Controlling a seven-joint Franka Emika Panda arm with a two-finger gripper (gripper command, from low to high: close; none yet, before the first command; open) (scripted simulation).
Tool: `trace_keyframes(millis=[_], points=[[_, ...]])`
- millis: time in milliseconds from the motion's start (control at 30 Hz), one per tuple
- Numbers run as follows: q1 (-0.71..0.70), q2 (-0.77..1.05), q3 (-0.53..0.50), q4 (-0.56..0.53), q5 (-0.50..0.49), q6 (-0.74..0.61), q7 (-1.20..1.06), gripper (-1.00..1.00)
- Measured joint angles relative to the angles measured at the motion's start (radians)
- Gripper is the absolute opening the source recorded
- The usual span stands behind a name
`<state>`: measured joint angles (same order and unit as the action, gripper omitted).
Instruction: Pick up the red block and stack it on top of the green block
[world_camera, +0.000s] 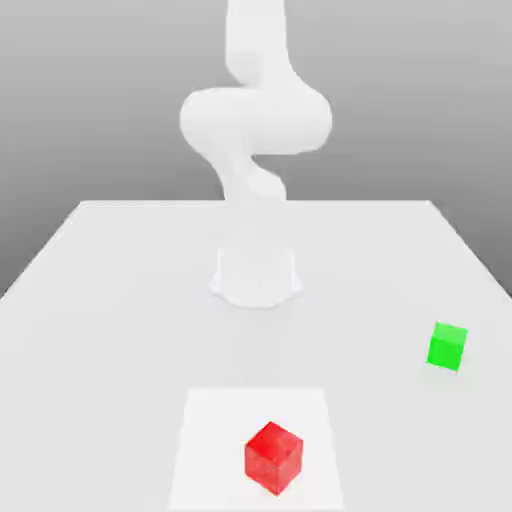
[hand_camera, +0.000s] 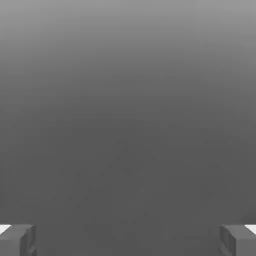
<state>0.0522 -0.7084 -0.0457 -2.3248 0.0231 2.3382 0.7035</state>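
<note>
Jaws (hand_camera: 128, 240) spread wide, nothing between them, fingertips (hand_camera: 17, 240) at opposite edges of the hand view against plain grey: released, apparently ready for a descent not yet begun. Red block (world_camera: 273, 457) resting on the table (world_camera: 120, 300), on a paler square patch (world_camera: 210, 440), turned corner-on to the exterior view. Green block (world_camera: 447, 346) well apart, toward the exterior view's right and farther back, also on the table. Arm (world_camera: 255, 120) rising behind both. Nothing lying between the blocks, so likely a free path for grasp and carry.
</note>
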Motion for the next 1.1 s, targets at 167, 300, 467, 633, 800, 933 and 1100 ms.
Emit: trace_keyframes(millis=[167, 300, 467, 633, 800, 933, 1100], points=[[0.099, 0.189, -0.085, -0.051, 0.052, 0.078, -0.201, 0.00], [0.159, 0.336, -0.133, -0.090, 0.096, 0.138, -0.360, 0.00], [0.207, 0.520, -0.163, -0.139, 0.144, 0.212, -0.553, 0.00], [0.227, 0.695, -0.164, -0.189, 0.147, 0.291, -0.713, 0.00], [0.225, 0.857, -0.168, -0.235, 0.079, 0.380, -0.810, 0.00], [0.196, 0.997, -0.126, -0.220, 0.130, 0.491, -0.867, 0.00], [0.171, 1.053, -0.096, -0.212, 0.157, 0.536, -0.887, -1.00]])
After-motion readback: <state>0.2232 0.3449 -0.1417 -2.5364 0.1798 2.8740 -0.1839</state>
